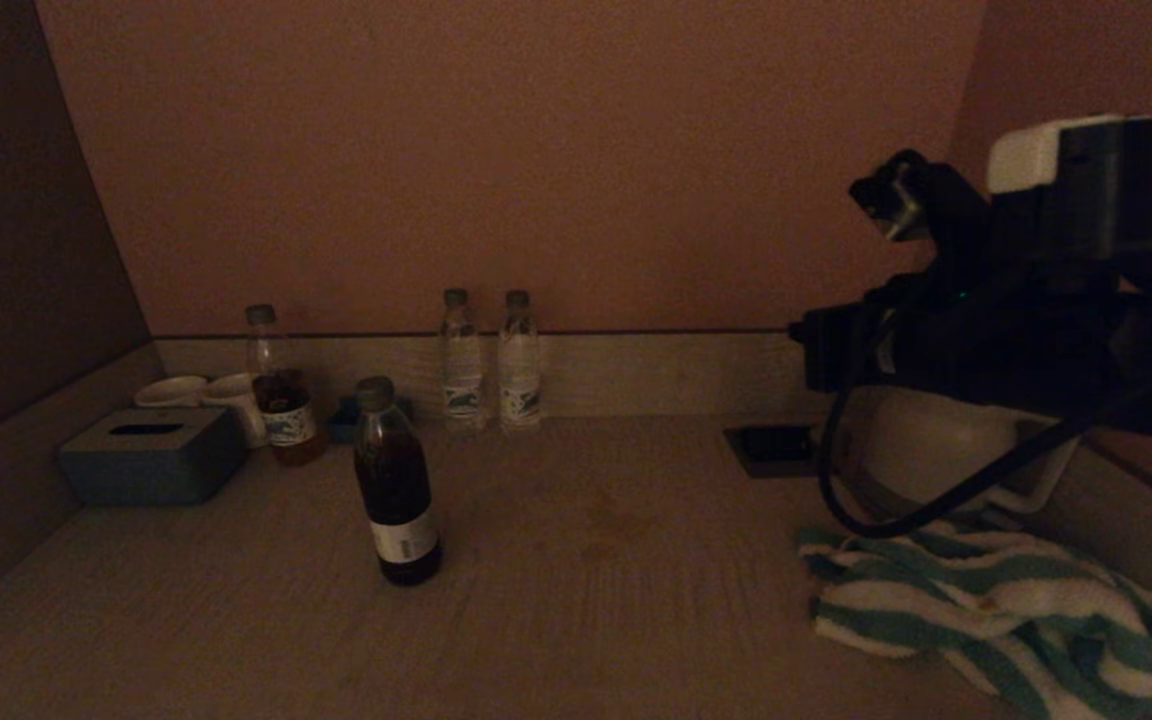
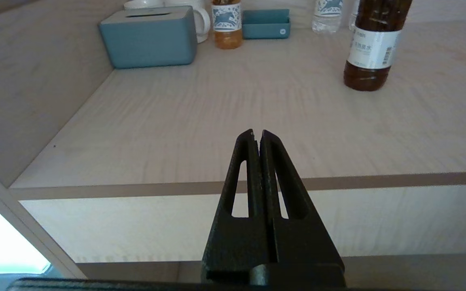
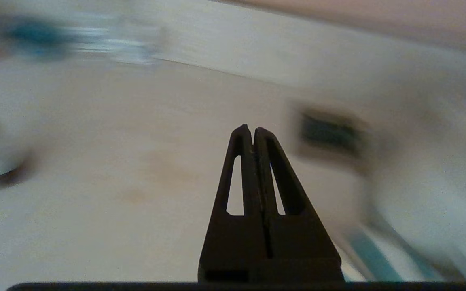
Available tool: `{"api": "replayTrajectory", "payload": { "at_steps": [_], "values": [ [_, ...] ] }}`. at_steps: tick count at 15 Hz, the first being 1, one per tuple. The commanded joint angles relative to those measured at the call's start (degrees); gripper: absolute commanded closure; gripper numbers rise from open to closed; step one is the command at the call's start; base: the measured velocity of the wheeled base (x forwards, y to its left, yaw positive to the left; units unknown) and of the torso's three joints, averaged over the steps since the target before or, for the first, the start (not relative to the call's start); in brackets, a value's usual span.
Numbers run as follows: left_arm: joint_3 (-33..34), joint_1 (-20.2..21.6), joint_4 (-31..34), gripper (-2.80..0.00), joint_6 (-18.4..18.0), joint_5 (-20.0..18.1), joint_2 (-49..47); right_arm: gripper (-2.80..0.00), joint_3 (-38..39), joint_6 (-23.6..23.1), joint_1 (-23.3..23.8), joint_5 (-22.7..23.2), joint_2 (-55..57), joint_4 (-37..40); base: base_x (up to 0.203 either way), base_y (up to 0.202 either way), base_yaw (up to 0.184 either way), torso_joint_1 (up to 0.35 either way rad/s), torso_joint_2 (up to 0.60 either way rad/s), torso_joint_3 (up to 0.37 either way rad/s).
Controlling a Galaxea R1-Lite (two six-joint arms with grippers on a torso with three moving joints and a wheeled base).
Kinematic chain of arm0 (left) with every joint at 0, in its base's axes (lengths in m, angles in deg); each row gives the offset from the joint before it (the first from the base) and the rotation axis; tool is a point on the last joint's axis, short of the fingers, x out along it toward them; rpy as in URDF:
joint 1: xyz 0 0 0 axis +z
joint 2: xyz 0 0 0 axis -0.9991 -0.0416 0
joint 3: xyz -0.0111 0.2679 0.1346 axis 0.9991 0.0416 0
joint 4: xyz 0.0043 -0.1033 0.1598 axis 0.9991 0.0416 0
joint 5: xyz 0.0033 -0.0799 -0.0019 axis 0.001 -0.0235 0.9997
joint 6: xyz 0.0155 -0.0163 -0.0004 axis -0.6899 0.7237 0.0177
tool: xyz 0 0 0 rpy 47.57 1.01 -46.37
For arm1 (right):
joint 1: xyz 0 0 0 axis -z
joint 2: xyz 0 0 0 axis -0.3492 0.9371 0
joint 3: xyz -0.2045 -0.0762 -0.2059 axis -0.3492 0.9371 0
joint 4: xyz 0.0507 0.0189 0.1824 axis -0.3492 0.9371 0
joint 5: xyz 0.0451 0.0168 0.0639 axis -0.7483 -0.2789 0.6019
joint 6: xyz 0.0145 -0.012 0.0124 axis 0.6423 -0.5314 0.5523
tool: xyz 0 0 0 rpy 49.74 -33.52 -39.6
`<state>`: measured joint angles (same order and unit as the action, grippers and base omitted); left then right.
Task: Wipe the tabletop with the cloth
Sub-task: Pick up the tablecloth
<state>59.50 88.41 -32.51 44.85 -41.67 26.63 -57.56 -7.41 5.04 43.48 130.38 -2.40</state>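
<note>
Striped green-and-white cloth (image 1: 1006, 610) lies crumpled at the tabletop's (image 1: 616, 600) front right corner, ungrasped. Right gripper (image 3: 249, 128), fingers pressed together and empty, hovers above the right side; left gripper (image 2: 256, 131), likewise closed, waits off the front left edge. Faint stains mid-desk suggest wiping has not begun.
</note>
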Motion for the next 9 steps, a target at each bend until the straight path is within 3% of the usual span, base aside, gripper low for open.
{"api": "replayTrajectory", "payload": {
  "at_steps": [1, 3, 6, 9],
  "values": [
    [0.0, 0.05, -0.01, 0.0, -0.01, -0.02, -0.01, 0.0, 4.73, 6.57, 7.93, -5.54, -1.43, 0.31, 0.0, 0.0, 0.0, 0.0, 0.0, 0.0],
    [0.0, 0.09, -0.01, 0.0, -0.01, -0.02, 0.02, 0.0, 9.52, 7.74, 12.98, -8.12, -0.78, 0.63, 0.0, 0.0, 0.0, 0.0, 0.0, 0.0],
    [0.0, 0.0, -0.01, 0.0, -0.01, -0.02, -0.06, 0.0, 17.09, 9.19, 17.93, -7.12, -0.52, 0.27, 0.0, 0.0, 0.0, 0.0, 0.0, 0.0],
    [0.0, 0.06, -0.01, 0.0, -0.01, -0.02, -0.05, 0.0, 23.1, 11.36, 21.18, -0.45, -0.44, 0.18, 0.0, 0.0, 0.0, 0.0, 0.0, 0.0]
  ]
}}
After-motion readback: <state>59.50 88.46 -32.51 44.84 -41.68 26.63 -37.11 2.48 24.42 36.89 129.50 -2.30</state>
